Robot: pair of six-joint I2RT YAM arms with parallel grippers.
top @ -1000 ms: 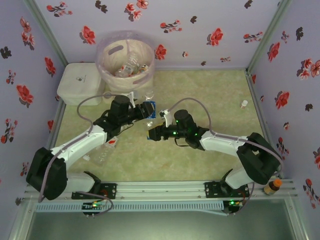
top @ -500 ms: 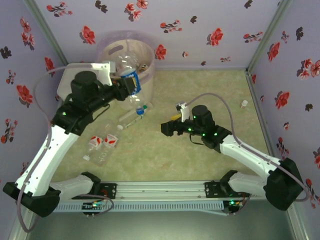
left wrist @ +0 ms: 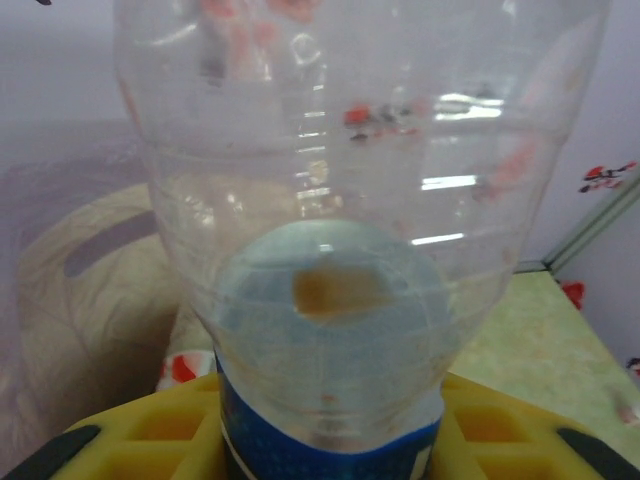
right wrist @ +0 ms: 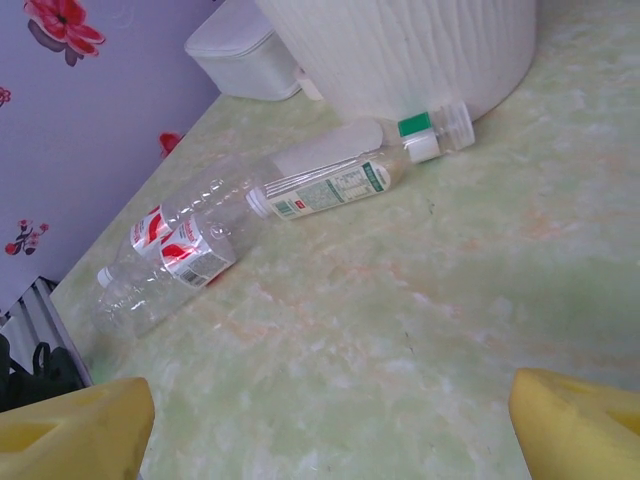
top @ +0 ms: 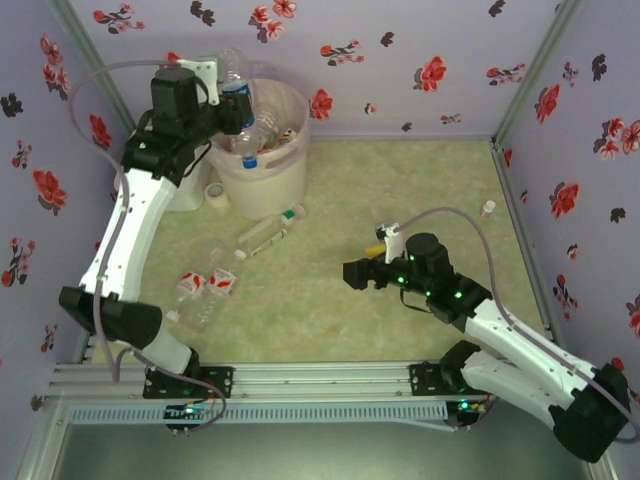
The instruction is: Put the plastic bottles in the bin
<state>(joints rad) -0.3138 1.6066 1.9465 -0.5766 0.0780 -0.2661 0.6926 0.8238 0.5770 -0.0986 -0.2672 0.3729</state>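
Left pincer (top: 238,108) is clamped on the blue-label bottle (top: 232,68), at the 10 o'clock rim of the bin (top: 268,185). Bottle long axis runs 12–6 o'clock, lower end over the bin mouth. Judgement: release drops it in. Right pincer (top: 352,273) is wide open, empty, over the table (top: 420,180).

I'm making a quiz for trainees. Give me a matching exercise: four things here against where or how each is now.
1 blue-labelled bottle
2 green-capped bottle
3 red-labelled bottles
4 right gripper

A open over bare table
B lying beside the bin's base
C held by the left gripper above the bin
D lying near the table's left side

Pairs: 1-C, 2-B, 3-D, 4-A
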